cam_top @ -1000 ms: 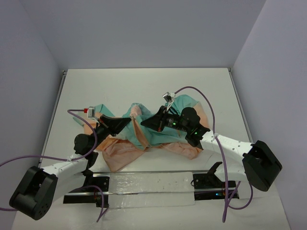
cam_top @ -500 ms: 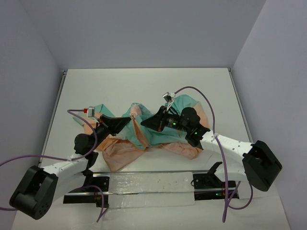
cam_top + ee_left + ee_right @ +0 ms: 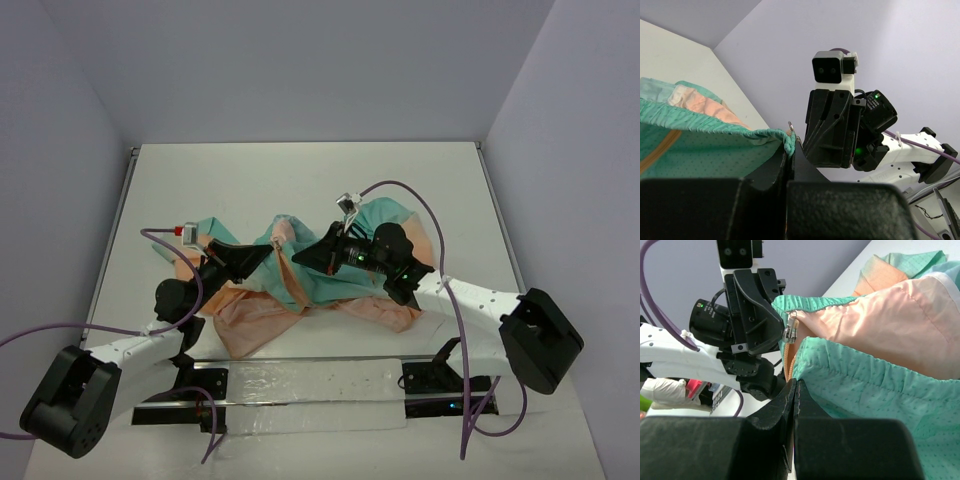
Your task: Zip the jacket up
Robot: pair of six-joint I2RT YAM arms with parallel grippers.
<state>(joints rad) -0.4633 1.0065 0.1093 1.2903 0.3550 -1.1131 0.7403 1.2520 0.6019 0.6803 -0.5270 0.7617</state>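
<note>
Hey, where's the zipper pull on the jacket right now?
In the right wrist view, the metal zipper pull hangs left of centre at the teal hem of the jacket, just above the right gripper.

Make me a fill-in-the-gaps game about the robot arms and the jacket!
1. The number of grippers holding the jacket is ___: the left gripper and the right gripper.
2. Both have their jaws ___ on it.
3. The cables on the arms are coloured ___.
4. The table is coloured ___.
Missing words: two; shut; purple; white.
</note>
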